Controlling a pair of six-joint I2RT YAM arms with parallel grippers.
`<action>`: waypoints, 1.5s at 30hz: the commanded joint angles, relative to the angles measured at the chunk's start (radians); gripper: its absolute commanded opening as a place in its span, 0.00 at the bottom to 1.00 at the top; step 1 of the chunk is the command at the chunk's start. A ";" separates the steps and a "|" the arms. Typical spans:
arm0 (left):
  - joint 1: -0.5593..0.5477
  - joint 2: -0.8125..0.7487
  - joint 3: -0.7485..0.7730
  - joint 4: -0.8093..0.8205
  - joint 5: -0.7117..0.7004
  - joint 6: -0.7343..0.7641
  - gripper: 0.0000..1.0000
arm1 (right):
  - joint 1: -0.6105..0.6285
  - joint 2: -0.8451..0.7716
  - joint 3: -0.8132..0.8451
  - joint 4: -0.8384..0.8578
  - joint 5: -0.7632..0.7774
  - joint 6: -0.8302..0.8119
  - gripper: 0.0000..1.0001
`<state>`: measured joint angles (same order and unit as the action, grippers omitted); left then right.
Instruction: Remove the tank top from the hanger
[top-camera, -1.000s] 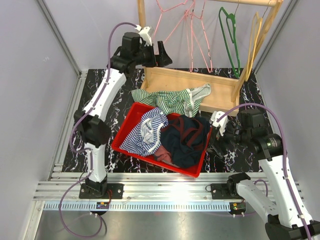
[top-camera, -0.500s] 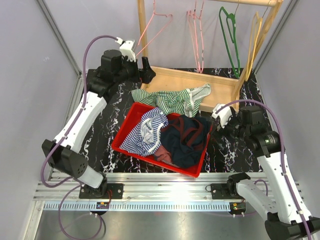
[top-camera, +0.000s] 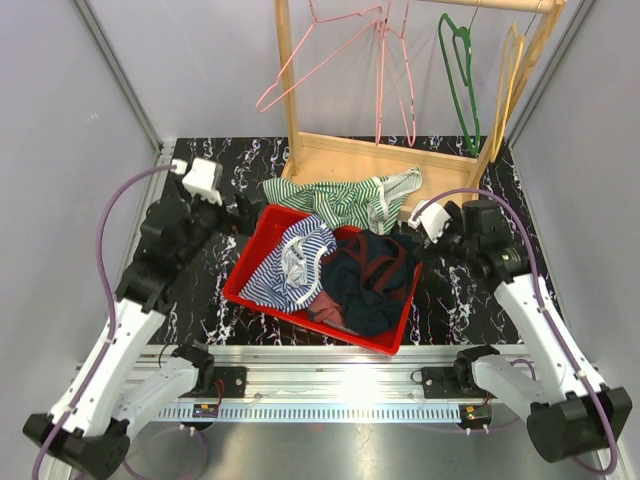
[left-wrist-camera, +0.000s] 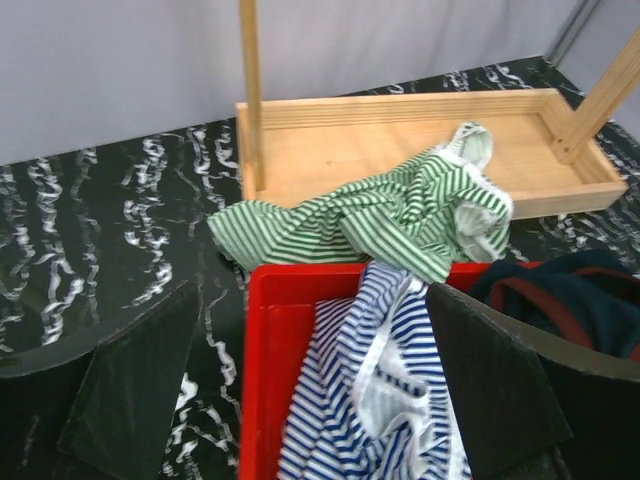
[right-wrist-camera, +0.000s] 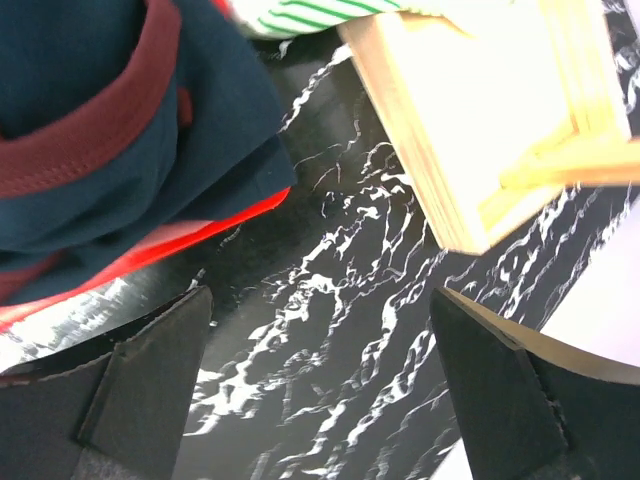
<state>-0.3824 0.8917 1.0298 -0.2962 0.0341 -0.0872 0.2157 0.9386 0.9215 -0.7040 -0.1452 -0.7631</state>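
A green-and-white striped tank top (top-camera: 350, 198) lies crumpled over the front lip of the wooden rack base (top-camera: 340, 160) and the far rim of the red bin (top-camera: 245, 255); it also shows in the left wrist view (left-wrist-camera: 390, 215). The pink wire hangers (top-camera: 318, 55) on the rack hang bare, one tilted far to the left. My left gripper (top-camera: 243, 213) is open and empty at the bin's left far corner, its jaws (left-wrist-camera: 310, 400) well above the bin's rim. My right gripper (top-camera: 418, 243) is open and empty over the black table (right-wrist-camera: 320, 390) by the bin's right corner.
The red bin (left-wrist-camera: 265, 340) holds a blue-and-white striped top (top-camera: 300, 260) and a navy top with maroon trim (top-camera: 365, 275). A green hanger (top-camera: 460, 70) and a wooden hanger (top-camera: 510, 80) hang at the rack's right. Grey walls close in on both sides.
My left arm has pulled back from the rack to the bin's left corner. The pink hangers have swung. My right gripper has shifted down and forward towards the bin's right corner.
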 joint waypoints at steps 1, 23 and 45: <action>0.005 -0.098 -0.111 0.068 -0.072 0.121 0.99 | -0.006 0.084 0.025 0.074 -0.106 -0.232 0.96; -0.006 0.108 -0.262 0.404 0.345 -0.024 0.99 | 0.025 0.168 0.068 -0.046 -0.217 -0.225 0.94; -0.231 1.059 0.476 0.171 -0.356 -0.769 0.72 | -0.013 0.034 -0.081 0.147 -0.074 -0.007 1.00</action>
<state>-0.6071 1.8881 1.3933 -0.1226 -0.2596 -0.8429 0.2081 0.9798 0.8455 -0.5964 -0.2108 -0.7876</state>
